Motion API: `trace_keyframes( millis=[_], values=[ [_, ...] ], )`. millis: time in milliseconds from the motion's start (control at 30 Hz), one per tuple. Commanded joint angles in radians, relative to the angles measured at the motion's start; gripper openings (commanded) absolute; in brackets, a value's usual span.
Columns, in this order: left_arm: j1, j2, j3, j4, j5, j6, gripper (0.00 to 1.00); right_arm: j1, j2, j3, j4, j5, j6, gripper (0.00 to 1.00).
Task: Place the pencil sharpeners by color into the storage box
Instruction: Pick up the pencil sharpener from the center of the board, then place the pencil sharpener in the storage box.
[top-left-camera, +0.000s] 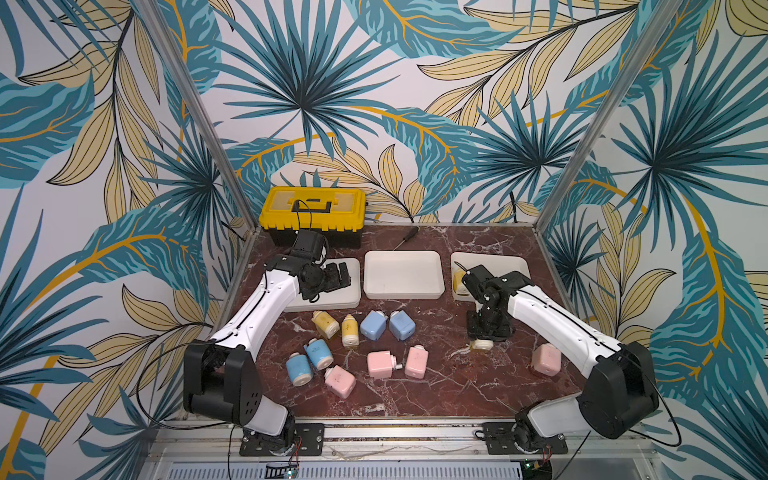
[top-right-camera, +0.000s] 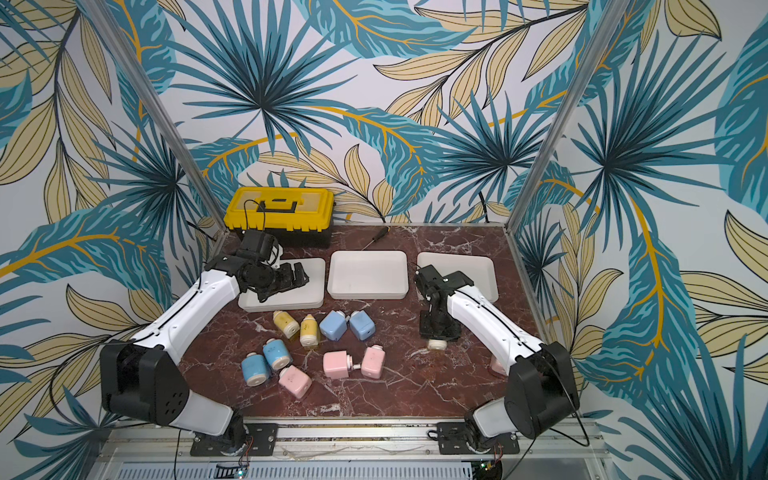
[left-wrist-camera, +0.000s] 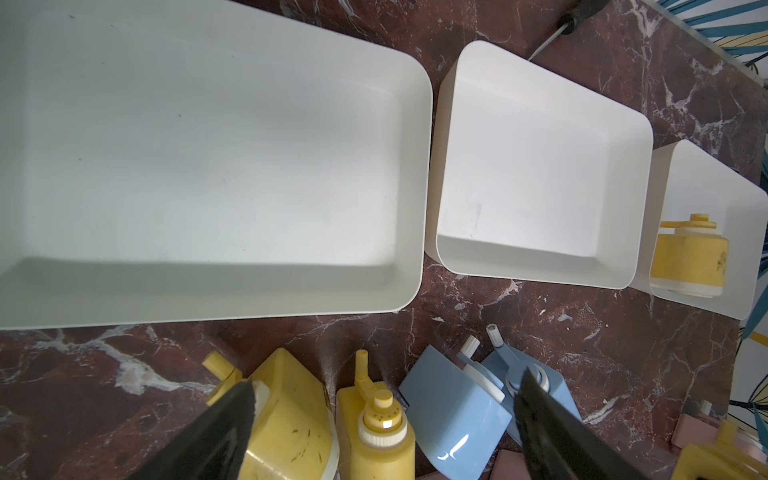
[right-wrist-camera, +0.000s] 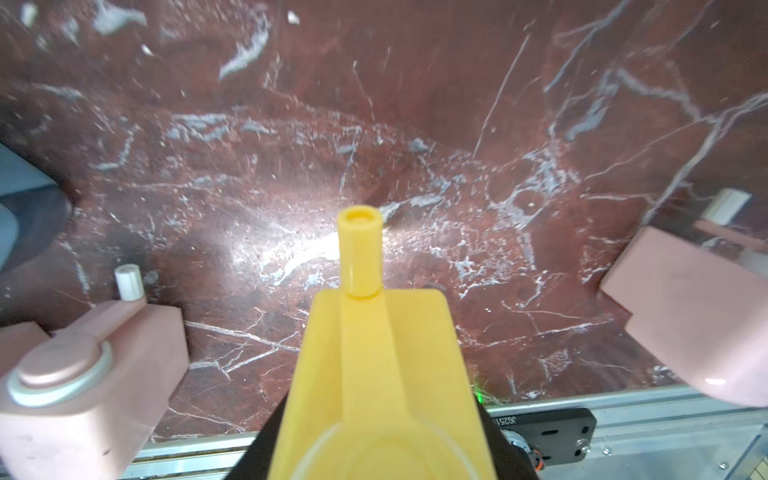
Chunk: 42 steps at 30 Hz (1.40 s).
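Top views: a red marble surface (top-left-camera: 436, 386) walled by leaf-print panels (top-left-camera: 374, 104) carries three white trays (top-left-camera: 402, 274), a yellow toolbox (top-left-camera: 312, 210) and scattered sharpeners (top-left-camera: 374, 325). Left wrist: left gripper (left-wrist-camera: 382, 440) released above yellow ones. Right wrist: right gripper (top-left-camera: 484, 338) grasping a yellow sharpener (right-wrist-camera: 382, 365) just above the marble.

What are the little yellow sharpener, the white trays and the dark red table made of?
The yellow pencil sharpener held by the right gripper looks like smooth moulded plastic: even colour, soft shine. The white trays seem thin matte plastic, with rounded, bent-up walls. The dark red tabletop looks like polished marble, white veins and glare, though it could be printed laminate.
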Motion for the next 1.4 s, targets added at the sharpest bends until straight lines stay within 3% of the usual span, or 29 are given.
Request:
trace_keyframes(
  millis=[0,500,900,1367],
  values=[
    [0.0,0.013,0.006,-0.005,-0.013,0.018,0.99,-0.053,0.039,0.09,-0.111,0.059,-0.056,0.43],
    [0.004,0.053,0.046,-0.005,-0.009,0.037,0.99,-0.247,0.375,0.601,-0.229,0.136,-0.196,0.43],
    [0.005,0.101,0.06,-0.005,0.01,0.032,0.99,-0.308,0.679,0.89,-0.233,0.119,-0.275,0.43],
    [0.005,0.097,0.065,-0.006,0.028,0.03,0.99,-0.325,0.83,0.98,-0.196,0.034,-0.336,0.43]
  ],
)
